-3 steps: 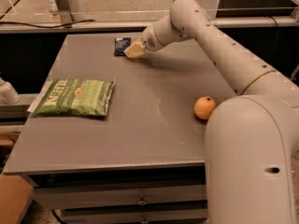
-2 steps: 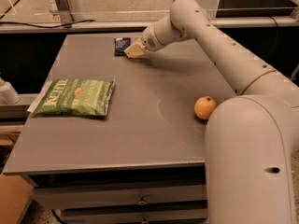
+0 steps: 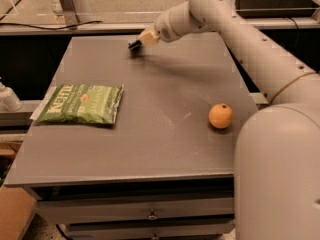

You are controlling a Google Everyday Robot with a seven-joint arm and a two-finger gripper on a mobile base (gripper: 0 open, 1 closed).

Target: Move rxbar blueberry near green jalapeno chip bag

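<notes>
The rxbar blueberry shows as a small dark navy shape at the far side of the grey table. It sits between the cream fingertips of my gripper and is raised slightly off the surface, with a faint shadow under it. My gripper is shut on the bar, and the arm reaches in from the right. The green jalapeno chip bag lies flat near the table's left edge. It is well to the left of the gripper and nearer the camera.
An orange sits on the right part of the table. The robot's large white arm body fills the lower right. A white post stands beyond the far left corner. Drawers run under the table's front edge.
The rxbar lay flat on the table under the gripper before. Now it is tipped up and lifted slightly in the gripper. The chip bag and the orange have not moved.
</notes>
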